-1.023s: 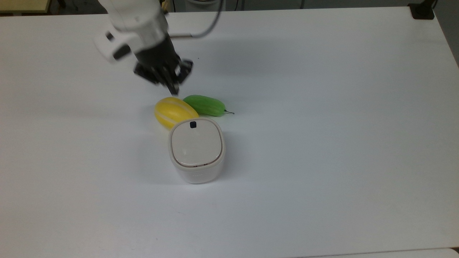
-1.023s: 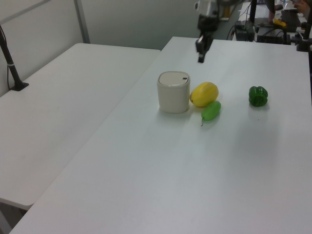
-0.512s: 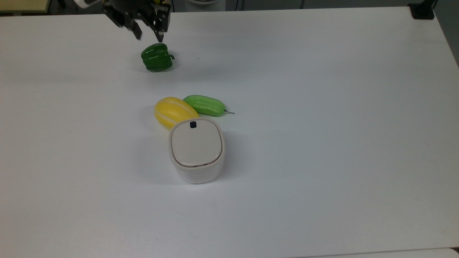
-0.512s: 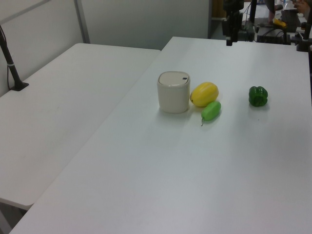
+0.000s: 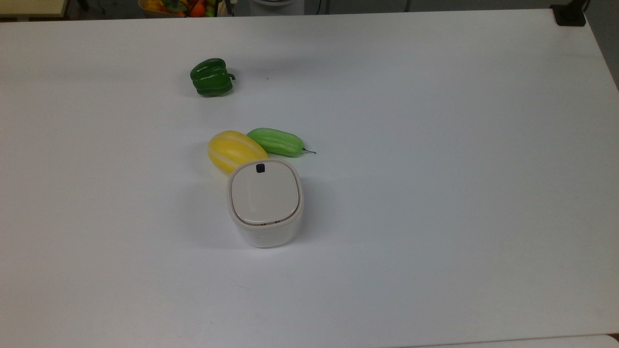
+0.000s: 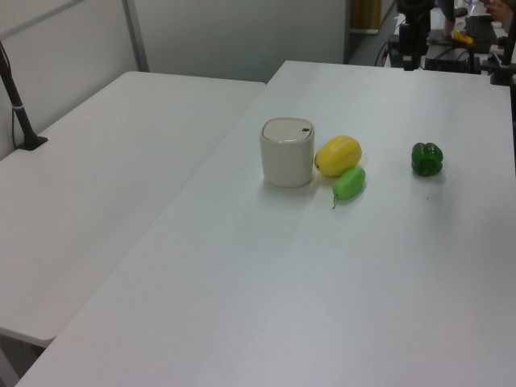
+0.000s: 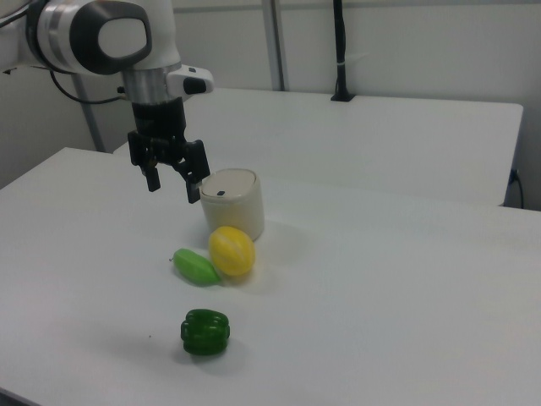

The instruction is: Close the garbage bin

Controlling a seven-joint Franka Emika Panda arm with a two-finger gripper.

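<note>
Garbage bin sits mid-table with its beige lid flat down (black button toward the yellow melon, which touches it). You'll find the gripper in the right view hanging above the table, fingers spread and holding nothing. A green cucumber lies against the melon; a green pepper sits well apart.

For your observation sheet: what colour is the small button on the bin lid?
Black, on the beige lid of the garbage bin; clearest in the top view.
</note>
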